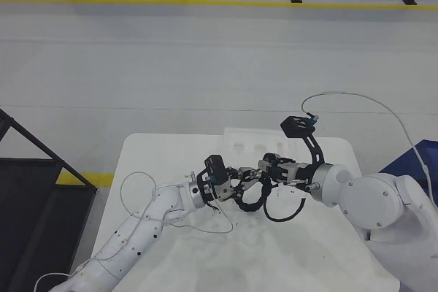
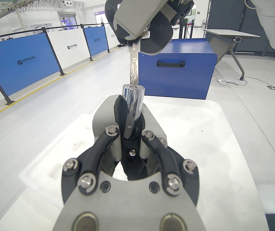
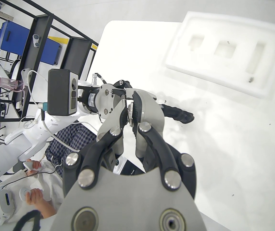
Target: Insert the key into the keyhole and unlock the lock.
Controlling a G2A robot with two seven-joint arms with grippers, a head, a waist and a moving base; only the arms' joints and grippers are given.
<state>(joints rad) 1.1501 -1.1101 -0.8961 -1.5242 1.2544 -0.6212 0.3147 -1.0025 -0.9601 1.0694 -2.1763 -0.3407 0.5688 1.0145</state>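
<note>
**White table (image 1: pixel 168 157): key (image 2: pixel 134 66) at keyhole (image 2: pixel 134 87)**

The lock (image 2: pixel 132 98) is clamped tight in the left gripper (image 2: pixel 130 121), keyhole end presented to the key. The key is pinched by its head in the right gripper (image 2: pixel 140 29), aligned for insertion. Only its tip appears entered.

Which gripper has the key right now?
The right gripper: it pinches the key by its head, tip at the top of the lock. The left gripper clamps that chrome lock instead.
</note>
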